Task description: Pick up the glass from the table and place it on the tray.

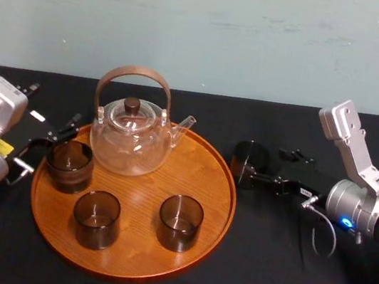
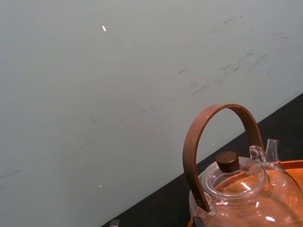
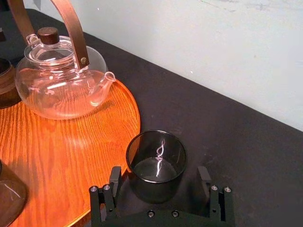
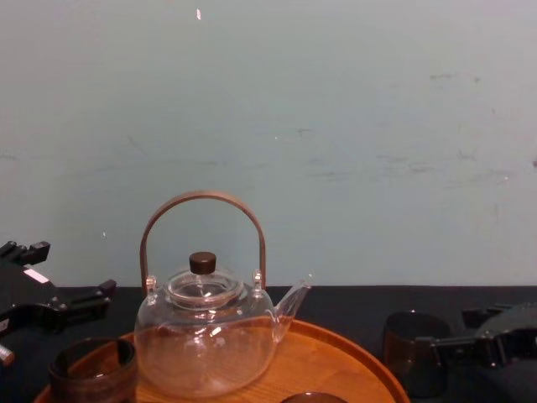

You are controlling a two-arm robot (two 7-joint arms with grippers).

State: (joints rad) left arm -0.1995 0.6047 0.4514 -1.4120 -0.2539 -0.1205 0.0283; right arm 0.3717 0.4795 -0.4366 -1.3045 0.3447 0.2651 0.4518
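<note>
A clear teapot (image 1: 131, 136) with a brown hoop handle and three dark glasses (image 1: 179, 221) stand on the tray (image 1: 205, 182). The tray's rim lies just left of the glass (image 1: 250, 157). The left claw (image 1: 46, 147) hangs spread at the tray's left rim. The glass is short, smoky and upright on the black desk (image 1: 263, 269), off the tray. It stands between the released fingers (image 3: 115, 176) of the right claw (image 3: 159, 176), with a gap on each side. Bare desk lies to its right and behind it, up to the wall (image 1: 263, 38).
</note>
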